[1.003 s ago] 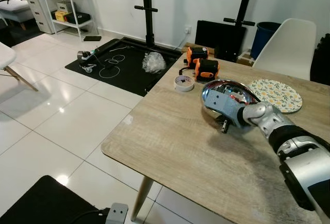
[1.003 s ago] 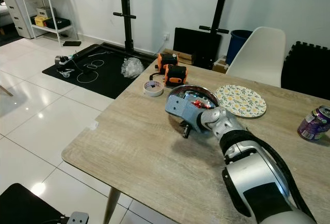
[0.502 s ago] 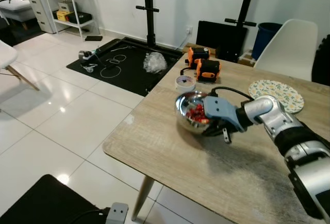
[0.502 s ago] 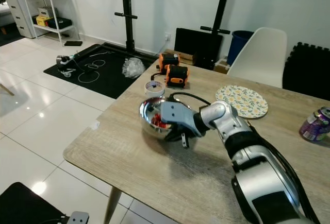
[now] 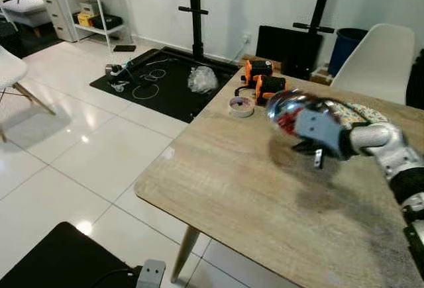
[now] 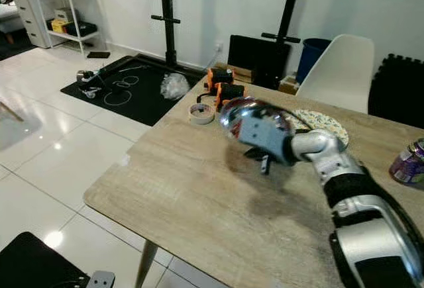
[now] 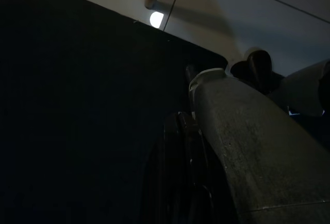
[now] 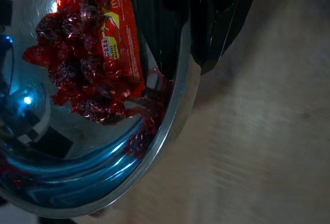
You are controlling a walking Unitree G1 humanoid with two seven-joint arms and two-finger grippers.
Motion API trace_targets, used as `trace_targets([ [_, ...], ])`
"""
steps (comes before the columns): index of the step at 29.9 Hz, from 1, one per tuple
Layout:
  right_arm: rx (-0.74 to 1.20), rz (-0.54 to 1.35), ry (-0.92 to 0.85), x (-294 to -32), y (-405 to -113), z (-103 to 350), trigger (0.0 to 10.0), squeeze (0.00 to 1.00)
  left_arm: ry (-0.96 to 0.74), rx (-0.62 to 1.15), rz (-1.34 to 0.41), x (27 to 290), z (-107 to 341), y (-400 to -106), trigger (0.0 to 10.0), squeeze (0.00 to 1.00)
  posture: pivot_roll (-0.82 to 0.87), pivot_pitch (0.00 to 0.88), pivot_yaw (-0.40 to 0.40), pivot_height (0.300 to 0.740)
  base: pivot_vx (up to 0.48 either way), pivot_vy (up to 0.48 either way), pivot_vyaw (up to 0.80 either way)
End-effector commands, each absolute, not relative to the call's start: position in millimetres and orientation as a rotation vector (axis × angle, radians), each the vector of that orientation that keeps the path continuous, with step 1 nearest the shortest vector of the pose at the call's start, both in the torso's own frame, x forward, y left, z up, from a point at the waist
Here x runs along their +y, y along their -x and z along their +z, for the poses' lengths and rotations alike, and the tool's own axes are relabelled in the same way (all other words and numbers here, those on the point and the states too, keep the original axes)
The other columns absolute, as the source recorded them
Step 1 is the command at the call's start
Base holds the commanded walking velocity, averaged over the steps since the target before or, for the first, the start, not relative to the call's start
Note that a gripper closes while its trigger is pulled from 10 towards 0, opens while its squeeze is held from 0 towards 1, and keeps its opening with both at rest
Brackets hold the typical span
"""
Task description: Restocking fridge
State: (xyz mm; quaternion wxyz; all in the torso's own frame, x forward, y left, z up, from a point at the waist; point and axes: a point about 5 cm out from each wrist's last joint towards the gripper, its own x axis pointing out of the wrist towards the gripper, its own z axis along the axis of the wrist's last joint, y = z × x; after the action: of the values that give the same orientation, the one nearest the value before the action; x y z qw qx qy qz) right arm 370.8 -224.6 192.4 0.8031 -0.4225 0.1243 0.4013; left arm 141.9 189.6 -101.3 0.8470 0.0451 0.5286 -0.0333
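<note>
A polished steel bowl [image 5: 289,106], tilted and blurred, is held above the wooden table [image 5: 252,195] near its far edge, with its rim pinched between the black fingers [image 8: 170,33] of the right gripper [image 8: 188,49], one finger inside the bowl and one outside. The right wrist view shows the bowl's contents: a heap of red wrapped candies [image 8: 77,74] and a red chilli sauce sachet [image 8: 121,38] lying against the mirrored inner wall. Behind the bowl, on the table, lies a round floral placemat [image 6: 318,124], partly hidden by the gripper and forearm. Toward the table's far left corner sit a roll of tape [image 5: 240,106] and, just beyond it, two orange-and-black tape measures [image 5: 262,81] close together. A purple drinks can [image 6: 409,163] stands at the far right side of the table. A white chair [image 5: 377,59] is drawn up to the far edge. On the white-tiled floor beyond, a black mat [image 5: 159,83] carries coiled cables and a crumpled clear plastic bag [image 5: 201,78]. The left gripper [image 7: 180,183] hangs in deep shade in its wrist view; whether its fingers are spread or together cannot be told.
</note>
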Motion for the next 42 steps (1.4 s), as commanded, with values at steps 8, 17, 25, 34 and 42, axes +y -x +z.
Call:
trace_targets([
  [8,0.276,0.772,0.887,-263.3,-355.8,200.3,0.0,0.00,-0.137,1.182,-0.070,192.4,-106.1,-128.3,10.0,0.00,-0.07,0.000,-0.019,0.740,0.000,0.000,0.00],
  [17,0.264,0.888,0.833,-253.3,-345.9,197.9,0.0,0.00,-0.146,1.185,-0.065,194.0,-106.0,-128.1,10.0,0.00,-0.07,0.000,-0.017,0.740,0.000,0.000,0.00],
  [25,0.258,0.922,0.827,-245.2,-342.0,194.5,0.0,0.00,-0.164,1.193,-0.066,195.3,-106.4,-126.6,10.0,0.00,-0.07,0.000,-0.016,0.740,-0.070,0.000,0.00],
  [34,0.261,0.953,0.817,-236.4,-339.7,189.4,0.0,0.00,-0.167,1.194,-0.065,195.9,-106.5,-126.1,10.0,0.00,-0.07,0.000,-0.016,0.740,-0.295,0.000,0.00],
  [42,0.267,0.973,0.817,-226.5,-337.5,181.9,10.0,0.00,-0.169,1.197,-0.066,195.2,-106.9,-124.9,10.0,0.00,-0.07,0.000,-0.016,0.740,-0.322,0.000,0.00],
])
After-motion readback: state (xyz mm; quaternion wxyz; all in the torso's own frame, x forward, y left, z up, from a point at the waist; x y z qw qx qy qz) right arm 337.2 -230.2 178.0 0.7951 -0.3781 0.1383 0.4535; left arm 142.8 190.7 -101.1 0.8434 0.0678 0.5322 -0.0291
